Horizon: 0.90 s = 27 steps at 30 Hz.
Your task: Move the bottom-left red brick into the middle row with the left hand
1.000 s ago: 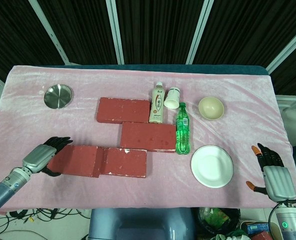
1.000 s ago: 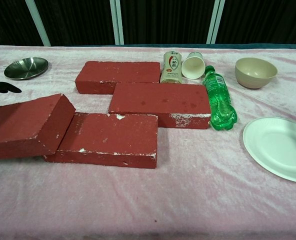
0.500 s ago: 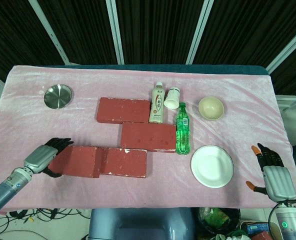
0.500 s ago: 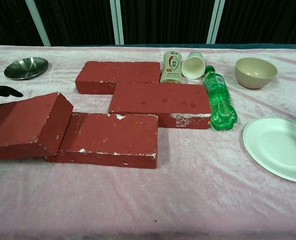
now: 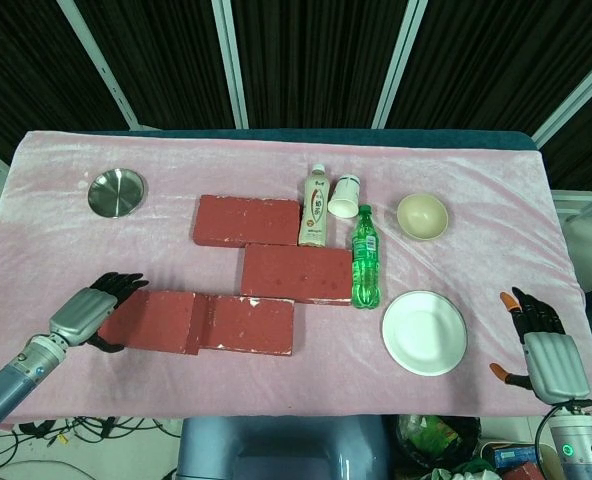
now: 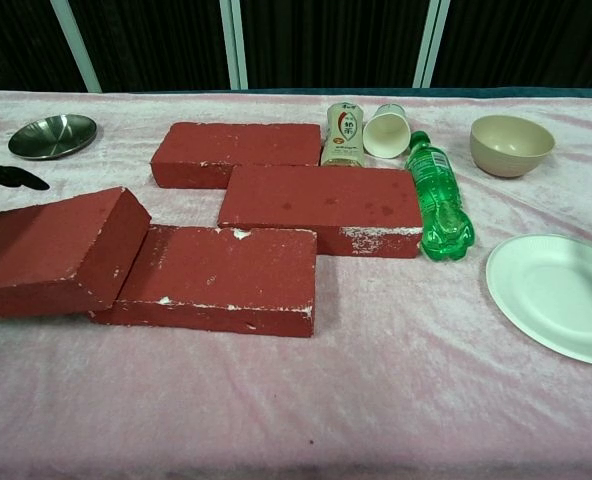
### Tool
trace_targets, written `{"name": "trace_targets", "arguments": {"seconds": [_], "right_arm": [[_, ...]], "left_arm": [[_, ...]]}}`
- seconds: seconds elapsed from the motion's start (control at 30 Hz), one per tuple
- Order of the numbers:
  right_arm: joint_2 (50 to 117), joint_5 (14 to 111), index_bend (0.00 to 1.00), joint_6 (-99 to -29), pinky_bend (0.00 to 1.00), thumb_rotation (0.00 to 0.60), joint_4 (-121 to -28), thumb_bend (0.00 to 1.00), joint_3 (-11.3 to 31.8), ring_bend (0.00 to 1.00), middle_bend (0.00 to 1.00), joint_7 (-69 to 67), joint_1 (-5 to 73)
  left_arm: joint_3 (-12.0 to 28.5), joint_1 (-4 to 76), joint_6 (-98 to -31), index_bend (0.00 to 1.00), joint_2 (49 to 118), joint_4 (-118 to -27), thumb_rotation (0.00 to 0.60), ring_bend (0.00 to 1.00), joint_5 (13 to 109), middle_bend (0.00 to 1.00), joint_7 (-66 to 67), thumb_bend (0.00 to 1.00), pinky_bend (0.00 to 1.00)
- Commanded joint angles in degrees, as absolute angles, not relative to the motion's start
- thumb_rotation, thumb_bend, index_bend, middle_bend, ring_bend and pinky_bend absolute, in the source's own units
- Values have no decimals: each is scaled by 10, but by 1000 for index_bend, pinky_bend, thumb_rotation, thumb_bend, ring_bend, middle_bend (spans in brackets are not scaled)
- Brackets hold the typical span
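The bottom-left red brick (image 5: 156,320) lies at the front left of the pink cloth. My left hand (image 5: 89,312) grips its left end, dark fingers at the back edge and thumb at the front edge. In the chest view this brick (image 6: 56,255) is tilted, its right end resting on the edge of the neighbouring bottom-row brick (image 6: 216,280), and only the left fingertips (image 6: 6,178) show. The middle-row brick (image 5: 296,273) lies further right and back. My right hand (image 5: 541,345) hangs over the cloth near the table's front right corner, fingers apart, holding nothing.
A top-row brick (image 5: 246,220) lies behind the middle one. A steel dish (image 5: 116,192) sits at the back left. A drink bottle (image 5: 315,206), a tipped paper cup (image 5: 345,196), a lying green bottle (image 5: 365,257), a bowl (image 5: 422,216) and a white plate (image 5: 424,332) stand to the right.
The left hand and the tilted brick have shifted only very slightly. The right hand has barely moved.
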<state>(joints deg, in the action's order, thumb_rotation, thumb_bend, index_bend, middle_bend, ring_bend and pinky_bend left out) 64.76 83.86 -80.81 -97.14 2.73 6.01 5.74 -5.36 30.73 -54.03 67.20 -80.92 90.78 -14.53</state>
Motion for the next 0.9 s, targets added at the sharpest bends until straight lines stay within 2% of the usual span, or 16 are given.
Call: {"name": "trace_targets", "arguments": {"seconds": [0.03, 0.23, 0.47, 0.63, 0.9], "right_arm": [[647, 837, 0, -807, 78, 600, -972, 57, 27, 0, 0, 59, 57], [646, 836, 0, -805, 78, 600, -973, 57, 27, 0, 0, 56, 58], [644, 836, 0, -804, 78, 600, -975, 57, 27, 0, 0, 50, 58], [643, 836, 0, -801, 78, 600, -976, 57, 26, 0, 0, 45, 58], [641, 835, 0, -800, 78, 600, -977, 57, 26, 0, 0, 42, 58]], "left_arm": [[-53, 309, -531, 62, 674, -811, 600, 0, 900, 72, -138, 5, 0], [-51, 312, -520, 101, 676, -814, 600, 0, 889, 156, -123, 90, 0], [-45, 311, -526, 178, 676, -820, 600, 0, 881, 196, -109, 181, 0], [-38, 310, -530, 233, 671, -824, 600, 0, 870, 213, -105, 287, 0], [-28, 315, -525, 252, 647, -842, 600, 0, 858, 217, -122, 312, 0]]}}
